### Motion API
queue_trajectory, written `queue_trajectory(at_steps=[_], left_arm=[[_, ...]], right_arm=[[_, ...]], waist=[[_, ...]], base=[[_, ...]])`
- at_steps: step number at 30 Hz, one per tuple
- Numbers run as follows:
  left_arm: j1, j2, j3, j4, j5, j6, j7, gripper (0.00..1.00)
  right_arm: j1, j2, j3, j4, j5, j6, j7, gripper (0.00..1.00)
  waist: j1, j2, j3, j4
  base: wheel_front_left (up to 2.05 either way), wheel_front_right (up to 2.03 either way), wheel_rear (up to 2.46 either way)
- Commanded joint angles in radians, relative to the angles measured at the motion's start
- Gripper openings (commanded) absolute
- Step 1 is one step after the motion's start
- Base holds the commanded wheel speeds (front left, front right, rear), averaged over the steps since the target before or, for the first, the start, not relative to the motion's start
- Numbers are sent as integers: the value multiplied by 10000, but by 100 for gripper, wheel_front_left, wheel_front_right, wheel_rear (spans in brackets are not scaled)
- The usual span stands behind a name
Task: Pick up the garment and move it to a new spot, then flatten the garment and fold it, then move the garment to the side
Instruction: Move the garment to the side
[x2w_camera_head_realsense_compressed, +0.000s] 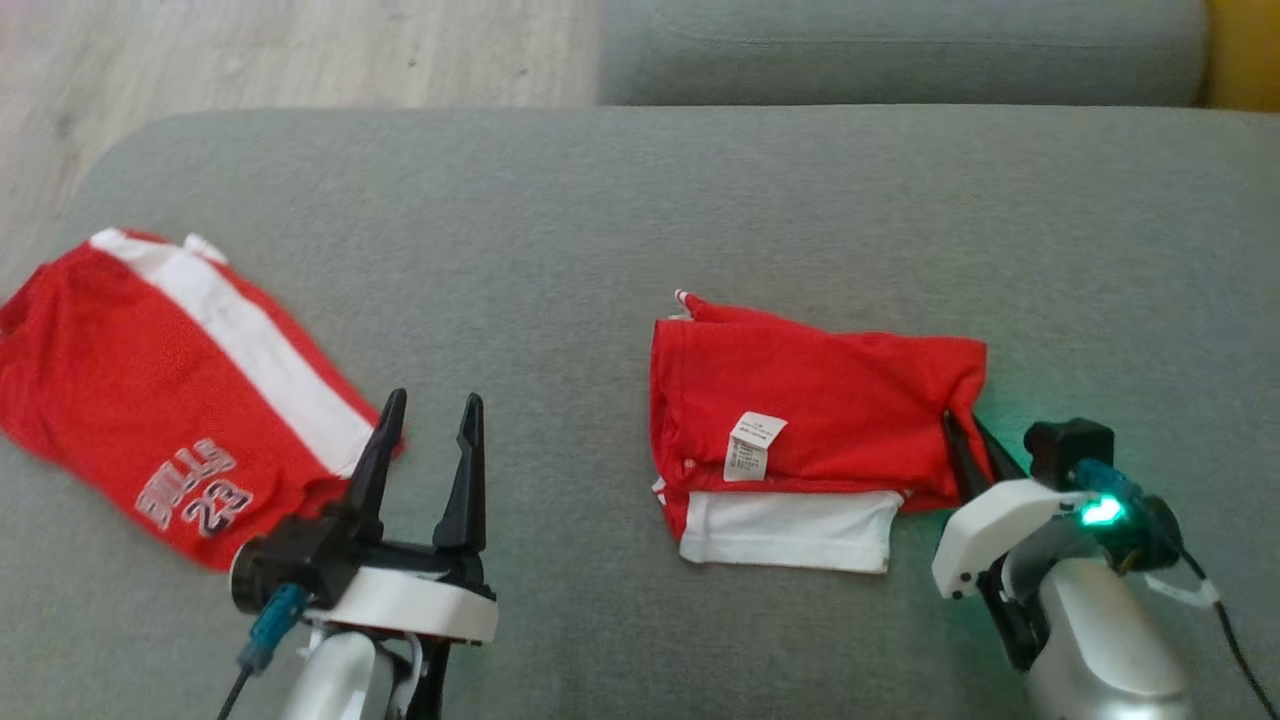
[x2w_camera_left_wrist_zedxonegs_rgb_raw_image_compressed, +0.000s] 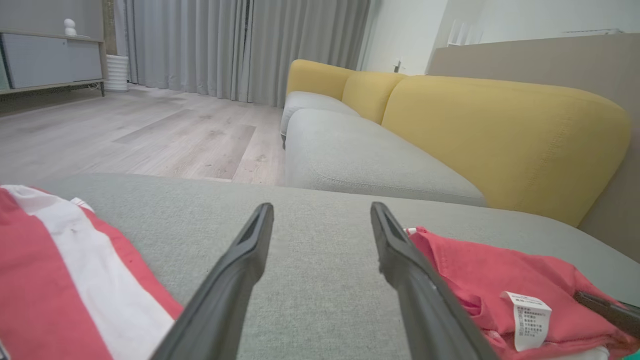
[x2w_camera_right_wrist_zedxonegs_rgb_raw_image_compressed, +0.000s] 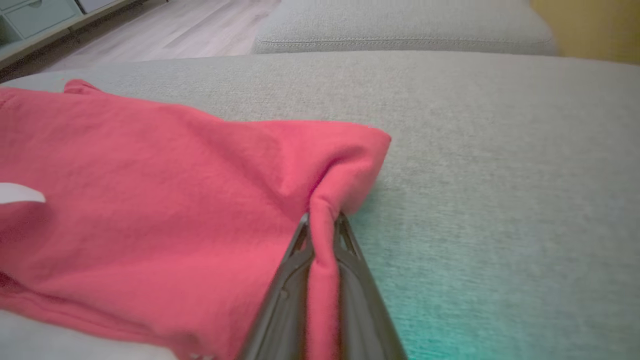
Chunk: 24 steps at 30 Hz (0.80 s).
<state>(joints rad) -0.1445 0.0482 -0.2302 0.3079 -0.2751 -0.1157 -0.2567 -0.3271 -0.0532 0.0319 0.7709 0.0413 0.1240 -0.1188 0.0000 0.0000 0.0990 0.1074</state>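
From my seat the biggest thing in the head view is the grey cushion (x2w_camera_head_realsense_compressed: 620, 200), which spans the frame from 9 to 3 o'clock. Past its 12 o'clock edge I see pale wooden floor (x2w_camera_head_realsense_compressed: 250, 50) towards 11 and a second grey seat (x2w_camera_head_realsense_compressed: 900, 50) towards 1. The left wrist view shows a yellow backrest (x2w_camera_left_wrist_zedxonegs_rgb_raw_image_compressed: 500, 130) behind that seat. At 8 o'clock a red jersey (x2w_camera_head_realsense_compressed: 130, 400) lies spread flat on the cushion, with 1 broad white stripe and the number 23. The garment (x2w_camera_head_realsense_compressed: 850, 390) sits well apart from it at about 4 o'clock of centre: a red folded bundle lying on the cushion, with a white layer (x2w_camera_head_realsense_compressed: 790, 530) poking out along its 6 o'clock edge. My left hand (x2w_camera_head_realsense_compressed: 433, 400) sits at 7 o'clock in the gap between the 2 pieces of clothing. Its fingers are spread wide with nothing between them, pointing to 12, and 1 tip overlaps the jersey's corner. My right hand (x2w_camera_head_realsense_compressed: 963, 425) is at the garment's 3 o'clock edge with its fingers together, pinching a ridge of red fabric, which the right wrist view shows clearly (x2w_camera_right_wrist_zedxonegs_rgb_raw_image_compressed: 323, 220). A green light (x2w_camera_head_realsense_compressed: 1100, 512) glows on that wrist. A small white care label (x2w_camera_head_realsense_compressed: 755, 445) lies on top of the garment.
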Motion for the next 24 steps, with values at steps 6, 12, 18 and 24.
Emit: queue_trajectory(at_steps=[6,12,18,24], left_arm=[[-283,20,140,-406,195,-62,-51,100],[-770,20,-277,-683,216,-84,-51,100],[-1443,20,-600,-822,236,-101,-51,100],[-1877,20,-661,-825,274,-118,-51,100]], right_arm=[[-877,-925,489,-793,-343,67,182,0],[-1546,-2413,643,-1238,-444,67,640,0],[-2169,-3711,576,-1161,-315,67,900,0],[-2710,-4455,34,-823,-437,67,864,0]], waist=[[0,0,-102,-935],[0,0,455,-1640],[0,0,1137,-1936],[0,0,1595,-1905]], base=[[0,0,0],[0,0,0],[0,0,0],[0,0,0]])
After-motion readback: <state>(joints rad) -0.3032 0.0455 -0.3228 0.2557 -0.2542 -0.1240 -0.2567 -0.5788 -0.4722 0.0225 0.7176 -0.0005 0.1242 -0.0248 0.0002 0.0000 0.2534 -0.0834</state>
